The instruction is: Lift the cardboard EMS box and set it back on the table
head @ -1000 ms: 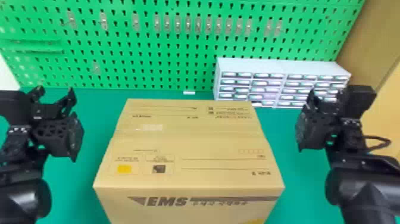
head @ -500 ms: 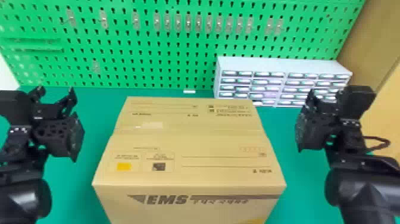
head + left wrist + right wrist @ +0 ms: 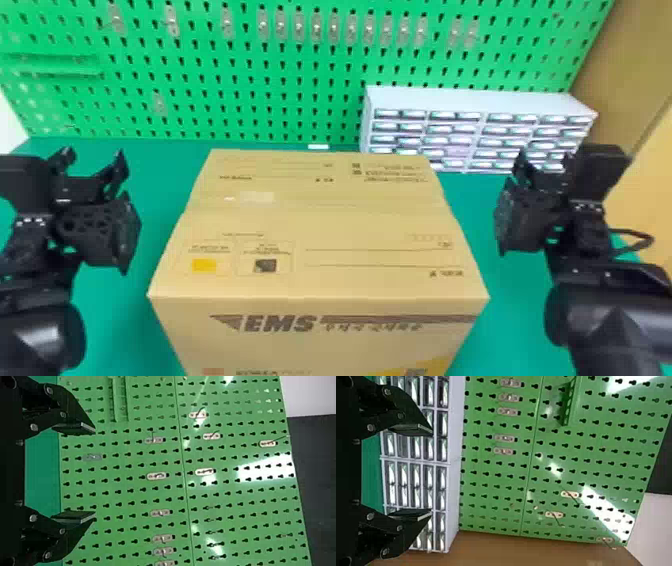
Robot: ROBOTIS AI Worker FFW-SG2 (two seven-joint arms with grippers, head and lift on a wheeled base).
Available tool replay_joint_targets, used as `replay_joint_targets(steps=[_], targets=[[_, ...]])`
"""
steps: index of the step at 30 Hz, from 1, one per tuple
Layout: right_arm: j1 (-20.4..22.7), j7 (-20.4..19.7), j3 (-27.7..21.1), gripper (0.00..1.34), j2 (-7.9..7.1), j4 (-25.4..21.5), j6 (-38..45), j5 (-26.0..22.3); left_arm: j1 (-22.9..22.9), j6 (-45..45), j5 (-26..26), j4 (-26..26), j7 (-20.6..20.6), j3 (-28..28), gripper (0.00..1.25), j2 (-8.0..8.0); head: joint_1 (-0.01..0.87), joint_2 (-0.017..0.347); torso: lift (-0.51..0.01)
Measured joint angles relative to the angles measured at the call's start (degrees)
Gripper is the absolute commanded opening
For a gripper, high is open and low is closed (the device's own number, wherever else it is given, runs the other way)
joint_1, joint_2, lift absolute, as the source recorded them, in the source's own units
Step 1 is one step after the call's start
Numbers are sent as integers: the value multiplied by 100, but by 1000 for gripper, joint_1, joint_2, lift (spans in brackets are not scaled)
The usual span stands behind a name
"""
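to the left of the cardboard ems box (image 3: 320,215), the left pincer (image 3: 92,154), wide open and empty, well clear of the cardboard side. to the right of the same box, the right pincer (image 3: 544,159), also open and empty, again apart from the cardboard. directly between the left pincer and the right pincer, the big box, upright, with dark lettering on the side nearest the robot and, on top, a yellow square and a dark square toward the left pincer. too low to see, the underside, so no telling whether touching the worktop (image 3: 160,172) or not.

around the box and below both pincers, the green surface of the worktop. beyond the right pincer, partly behind it and reaching inward past the far corner of the box, a pale drawer cabinet (image 3: 480,100) with rows of small drawers. farther out than both pincers, a green pegboard (image 3: 300,65) with small metal hooks (image 3: 316,25) in a row. beyond the left pincer, a narrow green ledge (image 3: 55,65) fixed to the board. on the outer side of the right pincer, close by, a looped black cable (image 3: 635,240).

in the left wrist view, ahead of the left pincer (image 3: 95,472), more of the pegboard. in the right wrist view, beside and past the open fingers of the right pincer (image 3: 432,472), the drawer cabinet, with the board farther off.
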Motion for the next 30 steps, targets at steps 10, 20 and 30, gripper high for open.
replay_joint_targets(steps=[10,20,30], targets=[[0,0,13,802,0,0,0,0,-1,1,9,0,0,5,753,0,678,-15,-69],[-9,0,20,802,0,0,0,0,-1,1,16,0,0,4,753,0,678,-15,-89],[-15,0,26,802,9,0,0,0,5,1,35,0,0,19,753,0,678,-15,-94]])
